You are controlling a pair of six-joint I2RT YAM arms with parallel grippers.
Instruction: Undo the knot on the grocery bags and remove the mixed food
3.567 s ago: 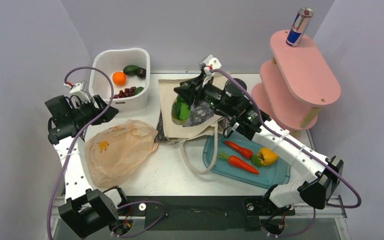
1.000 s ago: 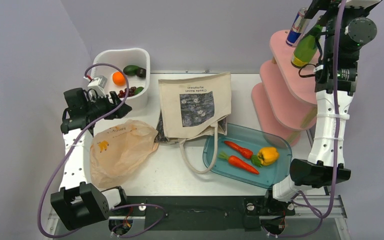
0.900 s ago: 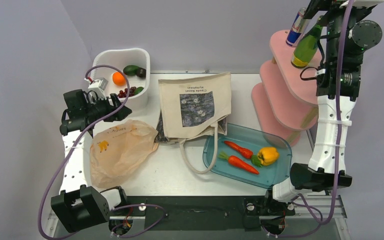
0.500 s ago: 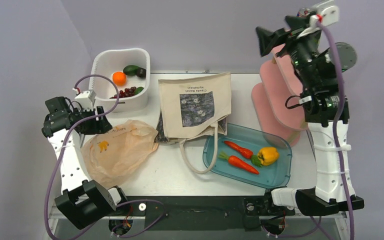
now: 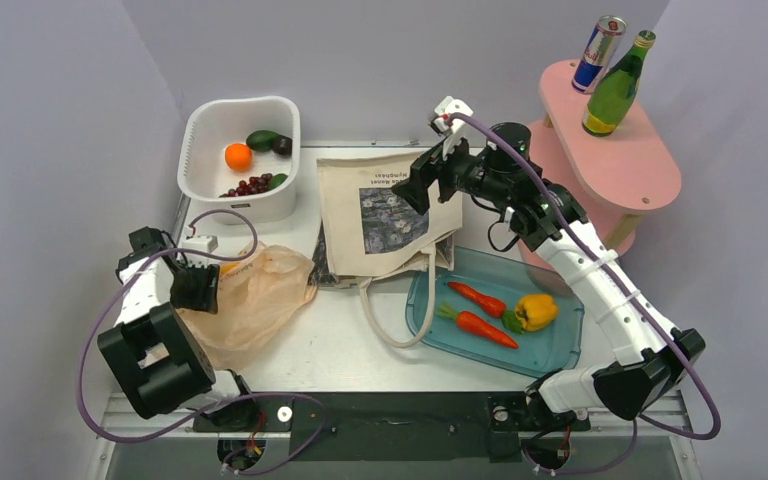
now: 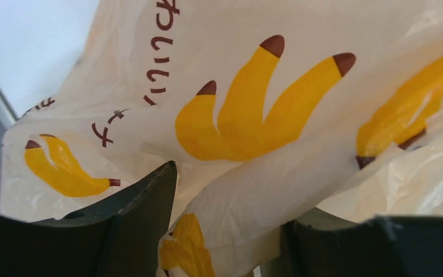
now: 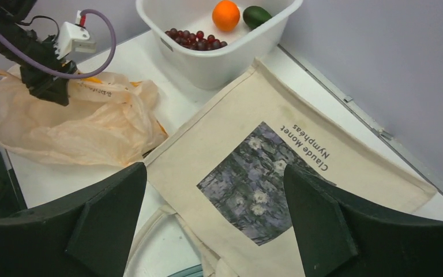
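Two bags: one plastic bag (image 5: 260, 300), one canvas tote (image 5: 385, 215). Two carrots (image 5: 485, 328). One pepper (image 5: 533, 311), can (image 5: 598, 54), bottle (image 5: 617, 88).

Pale lavender walls (image 5: 380, 60) close in on three sides, evenly lit, with only soft shadows. A white tabletop (image 5: 340, 350) fills the space between them. At its right stands a pink tiered shelf (image 5: 620, 160) on wooden dowels. A dark rail (image 5: 400, 412) runs along the near edge.

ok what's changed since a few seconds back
The right gripper set the green bottle on the pink shelf beside the can, let go and swung back over the tote, open. The left gripper dropped from the bin onto the plastic bag, astride a fold. Tote, tray, carrots stayed put.
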